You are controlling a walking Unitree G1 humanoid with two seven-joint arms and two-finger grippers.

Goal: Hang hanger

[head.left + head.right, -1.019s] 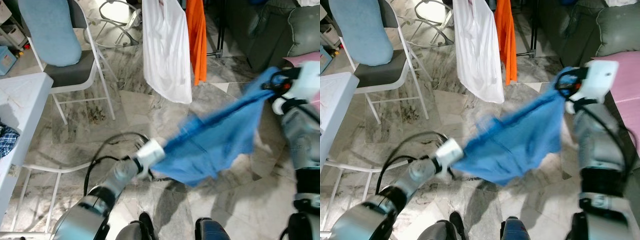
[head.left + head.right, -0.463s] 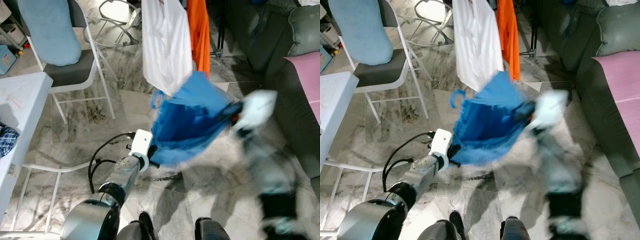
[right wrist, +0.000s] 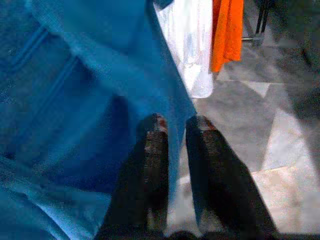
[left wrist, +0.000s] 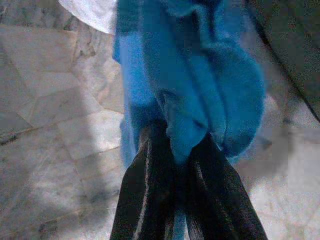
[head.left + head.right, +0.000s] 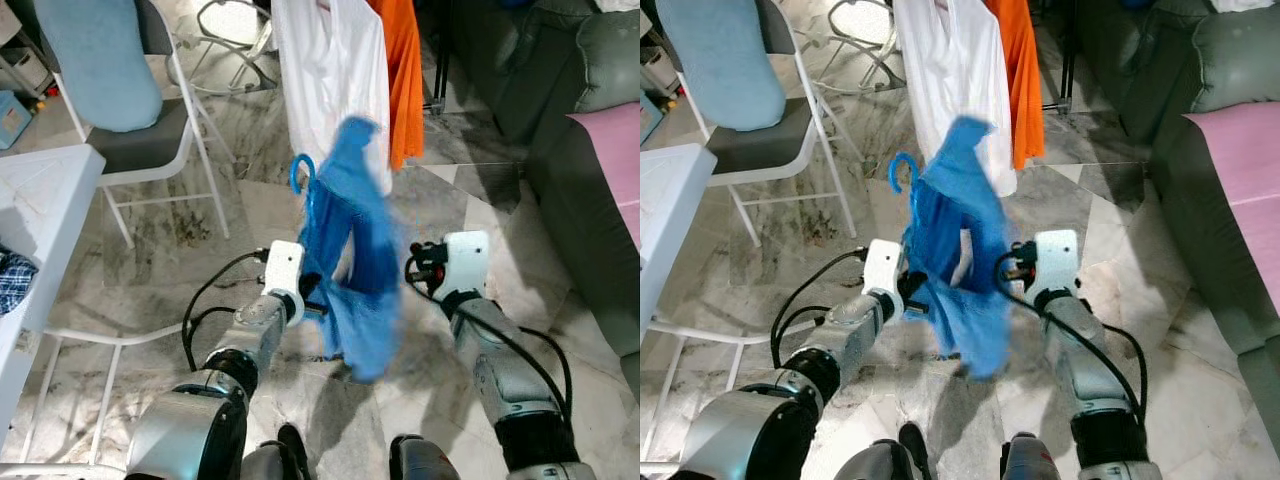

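The job is only partly done, as far as can be judged: the blue garment (image 5: 345, 250) sits on its hanger, whose blue hook (image 5: 300, 172) stands free in the air, not yet over any rail, so the lift and the hooking-on are both left to do. Nearest the robot, the left gripper (image 4: 172, 165) is clenched on a bunched fold at the garment's lower edge; the wrist view shows the cloth pinched between its two black fingers (image 4: 145, 185), so it bears the weight of the bundle. The right gripper (image 3: 175, 135) is at the same height, just beside the garment on its other side. Its fingers (image 3: 152, 150) stand close together with only a thin slit between them, and a blurred blue edge runs down through that slit; whether they truly nip the cloth or merely lie against it cannot be told. The garment hangs between the two arms, over the marble floor (image 5: 250, 200), its top tilted toward the clothes beyond. Farther off hang a white shirt (image 5: 335, 80) and an orange one (image 5: 402, 70), presumably on the rail meant for this hanger; the rail itself lies above the frame. A chair (image 5: 140, 130) stands well apart to the left, a sofa (image 5: 560, 60) to the right.
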